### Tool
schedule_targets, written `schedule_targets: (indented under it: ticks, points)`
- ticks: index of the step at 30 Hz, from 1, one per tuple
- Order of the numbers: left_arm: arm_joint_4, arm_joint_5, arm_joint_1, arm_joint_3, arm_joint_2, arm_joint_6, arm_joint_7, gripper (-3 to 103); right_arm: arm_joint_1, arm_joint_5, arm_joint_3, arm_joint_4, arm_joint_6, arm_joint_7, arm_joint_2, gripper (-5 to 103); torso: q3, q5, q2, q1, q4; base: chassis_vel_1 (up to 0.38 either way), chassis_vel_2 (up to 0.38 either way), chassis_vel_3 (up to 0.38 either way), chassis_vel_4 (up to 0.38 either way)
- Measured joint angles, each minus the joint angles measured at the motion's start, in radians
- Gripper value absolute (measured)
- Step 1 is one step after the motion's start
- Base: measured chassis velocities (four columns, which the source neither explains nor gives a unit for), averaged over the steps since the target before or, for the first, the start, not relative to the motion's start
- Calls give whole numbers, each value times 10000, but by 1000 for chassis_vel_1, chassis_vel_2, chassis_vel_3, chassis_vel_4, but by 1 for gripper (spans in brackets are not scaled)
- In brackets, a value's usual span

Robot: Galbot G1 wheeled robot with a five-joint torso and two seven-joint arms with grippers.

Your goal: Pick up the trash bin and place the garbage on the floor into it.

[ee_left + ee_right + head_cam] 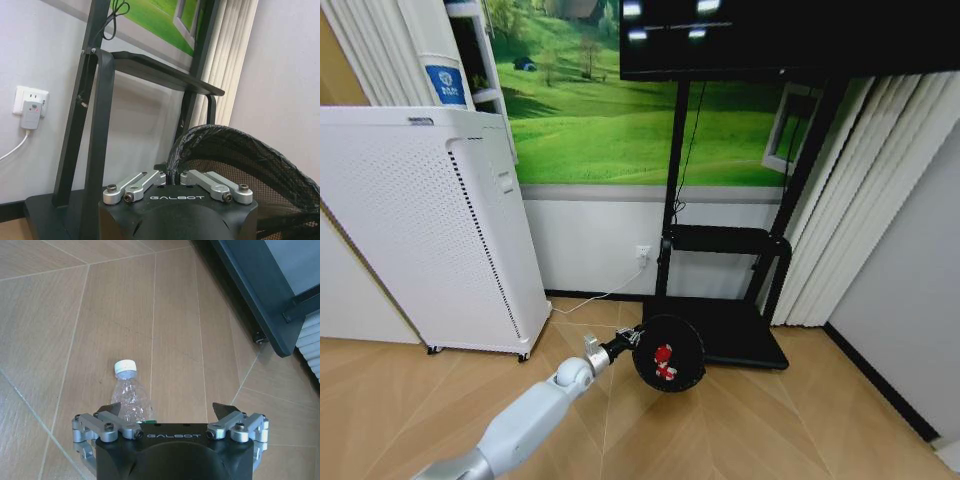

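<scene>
Head view, left to right: one tall white perforated appliance point(430, 230) on the wooden floor point(770, 420); one left hand point(628, 342) clamped on the rim of one trash bin point(670, 352), held by the hand beside the black stand base point(730, 335), its mouth tipped toward the camera; red-and-white scraps point(663, 362) inside, count unclear. Left wrist view: fingers closed on the bin's mesh rim point(220, 145); one wall socket with plug point(30, 107). Right wrist view: right hand point(170, 415) spread apart above one clear bottle point(131, 392) lying on the floor.
</scene>
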Motion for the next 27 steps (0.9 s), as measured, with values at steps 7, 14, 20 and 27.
schedule_targets:
  ticks: [7, 14, 20, 27]
  points:
    - [-45, 0, 82, -38, 93, -12, 1, 7, 188, -129, -77, -280, 43, -48, -83, 100, 0, -1, 0, 0, 2, 0, 0, 0, 0]
    - [59, 101, 209, -238, 18, -68, 80, 7, 282, -278, -194, -622, 105, -111, -317, 100, 0, -1, 0, 0, -1, 0, 0, 0, 0]
    - [252, 273, 434, -478, -128, -149, 236, 7, 494, -362, -369, -899, 57, -261, -568, 100, 0, -1, 0, 0, 1, 0, 0, 0, 0]
    - [322, 323, 483, -534, -120, -174, 328, 7, 762, -569, -496, -1379, 80, -322, -587, 100, 0, 0, 0, 0, 0, 0, 0, 0, 0]
